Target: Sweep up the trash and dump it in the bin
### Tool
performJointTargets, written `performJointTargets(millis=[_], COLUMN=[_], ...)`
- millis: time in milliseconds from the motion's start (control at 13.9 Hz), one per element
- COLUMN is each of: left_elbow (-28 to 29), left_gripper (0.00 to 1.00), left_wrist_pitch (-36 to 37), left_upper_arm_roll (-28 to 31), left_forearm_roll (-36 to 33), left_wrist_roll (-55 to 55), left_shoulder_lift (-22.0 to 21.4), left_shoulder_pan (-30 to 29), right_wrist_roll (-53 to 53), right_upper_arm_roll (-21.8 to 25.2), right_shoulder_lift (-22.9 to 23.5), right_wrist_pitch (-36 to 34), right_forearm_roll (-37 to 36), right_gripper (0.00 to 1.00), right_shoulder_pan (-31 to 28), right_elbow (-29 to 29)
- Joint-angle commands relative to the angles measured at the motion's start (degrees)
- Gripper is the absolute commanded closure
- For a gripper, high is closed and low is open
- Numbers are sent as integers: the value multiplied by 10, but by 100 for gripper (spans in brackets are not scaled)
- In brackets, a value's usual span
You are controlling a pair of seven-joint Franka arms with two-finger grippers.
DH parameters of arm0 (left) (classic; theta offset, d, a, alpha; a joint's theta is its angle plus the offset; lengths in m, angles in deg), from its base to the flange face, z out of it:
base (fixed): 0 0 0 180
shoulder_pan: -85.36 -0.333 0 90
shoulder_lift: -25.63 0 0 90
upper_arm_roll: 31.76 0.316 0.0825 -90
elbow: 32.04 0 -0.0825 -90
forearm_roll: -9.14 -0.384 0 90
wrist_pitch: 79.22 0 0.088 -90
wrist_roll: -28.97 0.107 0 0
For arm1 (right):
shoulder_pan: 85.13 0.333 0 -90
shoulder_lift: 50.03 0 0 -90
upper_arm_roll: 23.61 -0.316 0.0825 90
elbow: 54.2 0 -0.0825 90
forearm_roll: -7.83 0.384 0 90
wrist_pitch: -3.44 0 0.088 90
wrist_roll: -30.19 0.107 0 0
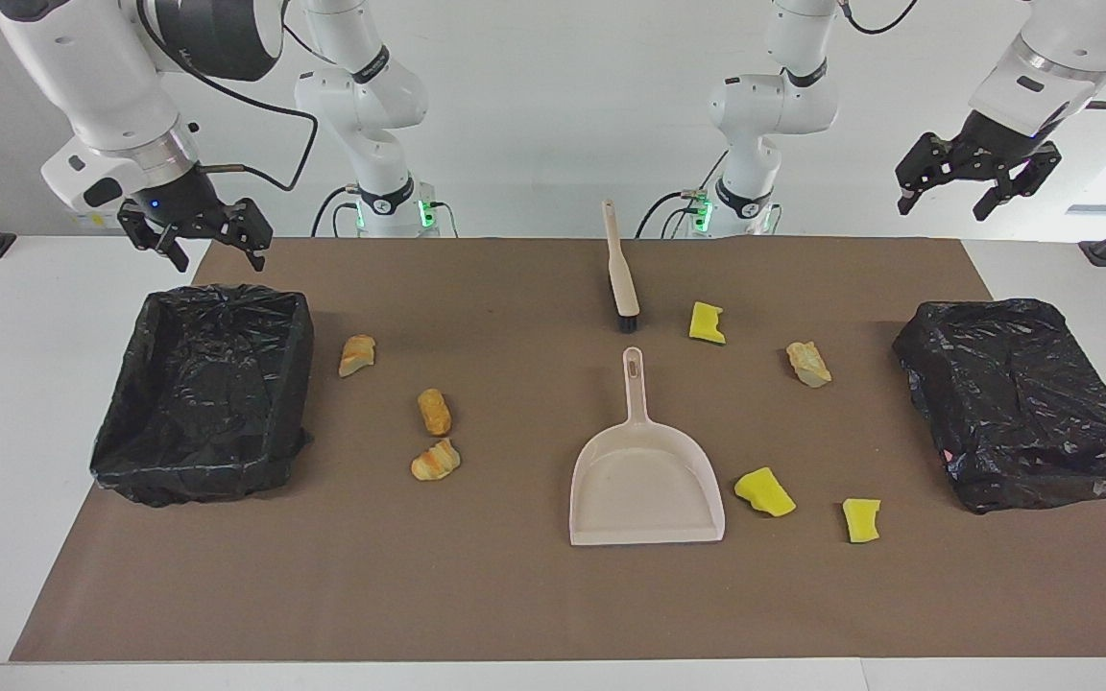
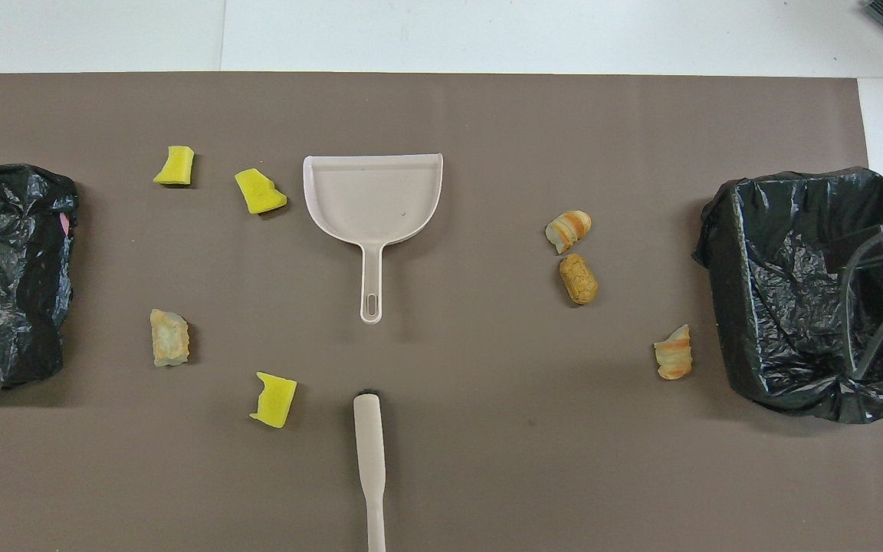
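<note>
Three yellow sponge pieces (image 1: 707,322) (image 1: 764,491) (image 1: 861,519) lie toward the left arm's end of the brown mat. One tan bread lump (image 1: 808,364) lies among them. Three more lumps (image 1: 357,354) (image 1: 435,411) (image 1: 435,461) lie beside the open black-lined bin (image 1: 299,384) at the right arm's end. The beige dustpan (image 1: 644,480) and brush (image 1: 621,278) lie mid-mat, the brush nearer to the robots. My right gripper (image 1: 196,238) hangs open and empty over the bin. My left gripper (image 1: 971,182) hangs open and empty, high over the left arm's end.
A second box wrapped in black plastic (image 1: 1023,403) stands at the left arm's end of the mat. In the overhead view the dustpan (image 2: 372,195) has its mouth pointing away from the robots. White table borders the mat.
</note>
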Motion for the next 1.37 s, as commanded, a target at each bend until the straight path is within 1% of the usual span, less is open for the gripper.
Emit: performJointTargets(millis=[0,359,503,575,719,791,934,1006,1078,1150,1294], left_elbow=[2,8,39,68,127,175,288,329,357,373,417], left_gripper=[0,0,0,0,0,0,0,0,0,0,0], left_wrist_pitch=[7,8,3,0,-28,-56,-113,-130,-135,-136,-173], left_upper_arm_roll=[0,-10,-27,-34,-46,-50,-51,-52,-52,-52,-52], left_forearm_roll=[-1,0,1,1,10,13,13,14,14,14,19], left_wrist_roll=[-1,-3,-3,-3,-34,-66,-136,-154,-175,-211,-286], left_shoulder_lift=[-5,-9,-29,-47,-84,-109,-182,-207,-218,-218,-219], left_shoulder_pan=[6,6,6,8,17,34,88,109,133,163,225], right_wrist_roll=[-4,-4,-4,-4,-4,-4,-4,-4,-4,-4,-4], right_upper_arm_roll=[4,4,4,4,4,4,4,4,4,4,4], right_shoulder_lift=[-9,-9,-9,-9,-9,-9,-9,-9,-9,-9,-9], right_wrist_pitch=[-1,-1,-1,-1,-1,-1,-1,-1,-1,-1,-1], right_forearm_roll=[10,10,10,10,11,10,10,10,10,10,10], right_gripper=[0,0,0,0,0,0,0,0,0,0,0], right_shoulder_pan=[2,2,2,2,2,2,2,2,2,2,2], right_elbow=[6,6,6,6,6,6,6,6,6,6,6])
